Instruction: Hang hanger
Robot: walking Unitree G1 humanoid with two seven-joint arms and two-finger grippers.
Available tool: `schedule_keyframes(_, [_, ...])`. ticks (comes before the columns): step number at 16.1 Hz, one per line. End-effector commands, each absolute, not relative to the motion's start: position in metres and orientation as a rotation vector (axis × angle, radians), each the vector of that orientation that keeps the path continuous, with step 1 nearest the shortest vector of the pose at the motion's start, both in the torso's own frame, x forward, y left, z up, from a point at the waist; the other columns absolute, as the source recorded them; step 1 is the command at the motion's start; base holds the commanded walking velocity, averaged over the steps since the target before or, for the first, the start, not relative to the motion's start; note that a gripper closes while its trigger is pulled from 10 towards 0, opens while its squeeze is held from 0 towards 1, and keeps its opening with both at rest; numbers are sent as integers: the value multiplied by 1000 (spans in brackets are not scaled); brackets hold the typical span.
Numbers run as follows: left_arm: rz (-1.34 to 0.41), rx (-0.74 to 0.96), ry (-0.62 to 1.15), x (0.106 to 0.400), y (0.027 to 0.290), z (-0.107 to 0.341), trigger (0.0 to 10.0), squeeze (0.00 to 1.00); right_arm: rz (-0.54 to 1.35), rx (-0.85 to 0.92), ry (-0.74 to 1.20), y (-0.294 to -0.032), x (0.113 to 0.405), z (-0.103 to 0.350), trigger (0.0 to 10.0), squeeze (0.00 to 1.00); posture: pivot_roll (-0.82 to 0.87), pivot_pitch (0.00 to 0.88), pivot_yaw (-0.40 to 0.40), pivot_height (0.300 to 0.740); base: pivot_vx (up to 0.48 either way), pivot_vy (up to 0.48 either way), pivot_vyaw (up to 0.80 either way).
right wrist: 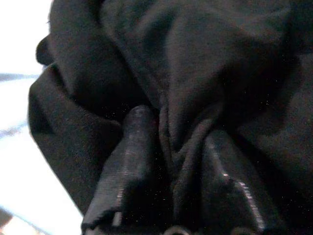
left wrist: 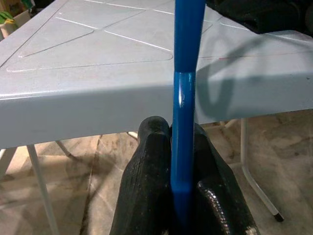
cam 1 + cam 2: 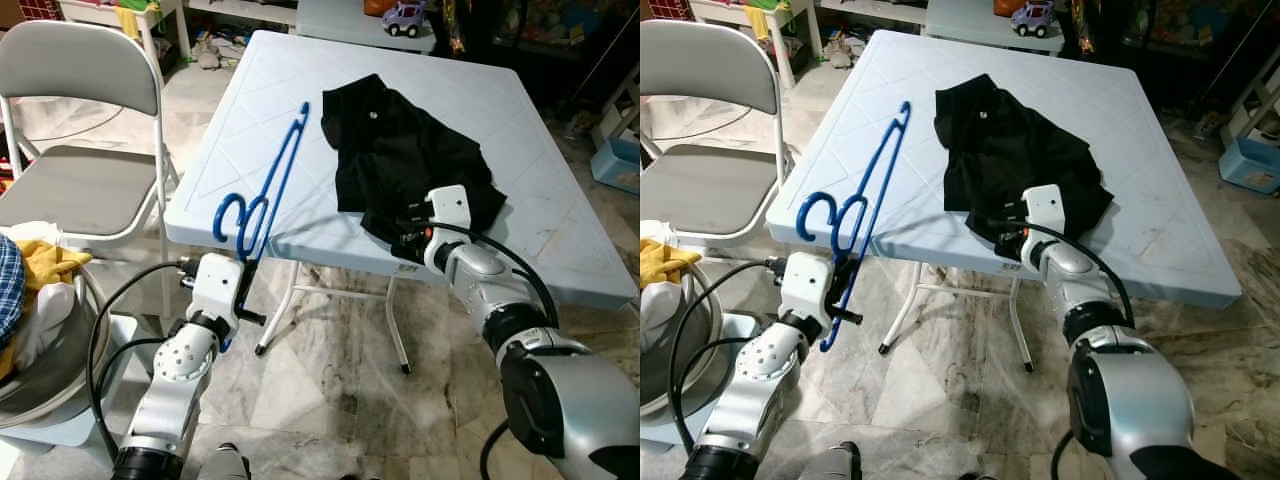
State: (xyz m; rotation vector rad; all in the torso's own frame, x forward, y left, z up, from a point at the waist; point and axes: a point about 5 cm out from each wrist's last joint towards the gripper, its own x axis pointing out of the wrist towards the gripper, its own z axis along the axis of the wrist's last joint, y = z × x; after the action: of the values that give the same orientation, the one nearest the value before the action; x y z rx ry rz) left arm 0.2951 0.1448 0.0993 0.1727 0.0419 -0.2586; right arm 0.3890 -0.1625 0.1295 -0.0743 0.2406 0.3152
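Note:
A blue plastic hanger (image 3: 278,175) lies slanted over the front left edge of the pale blue table (image 3: 520,130), its lower end past the rim. My left gripper (image 3: 243,285) is below that edge, shut on the hanger's bar (image 2: 183,98), which is pinched between both black fingers (image 2: 151,166). A crumpled black garment (image 3: 400,150) lies on the middle of the table. My right gripper (image 3: 402,236) is at the garment's near edge, shut on a fold of the black cloth (image 1: 195,58) that bunches between its fingers (image 1: 132,147).
A grey folding chair (image 3: 75,190) stands left of the table. A metal basin with laundry (image 3: 30,300) sits at my near left. A toy car (image 3: 405,18) is on a far table. A blue bin (image 3: 615,165) is on the floor at right. Marble floor lies under the table.

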Motion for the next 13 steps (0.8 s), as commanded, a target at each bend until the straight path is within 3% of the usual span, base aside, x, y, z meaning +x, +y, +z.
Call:
schedule_keyframes(1, [-274,175,75,295,141,93,10000,0,324,-119,215,-170,389,135,10000,1000,293,122,-113,740,0,0,0])
schedule_keyframes(4, [-273,168,71,298,139,94,10000,0,385,55,49,-182,389,156,10000,1000,286,105,-117,740,0,0,0])
schedule_keyframes(8, [-280,163,60,301,134,94,10000,0,348,49,-114,-195,383,175,10000,1000,269,91,-120,740,0,0,0])
schedule_keyframes(11, [-295,163,55,304,130,94,10000,0,293,-38,-219,-206,359,176,10000,1000,243,79,-108,740,0,0,0])
schedule_keyframes(13, [-314,162,52,307,126,94,10000,0,162,4,-274,-217,339,172,10000,1000,211,67,-95,740,0,0,0])
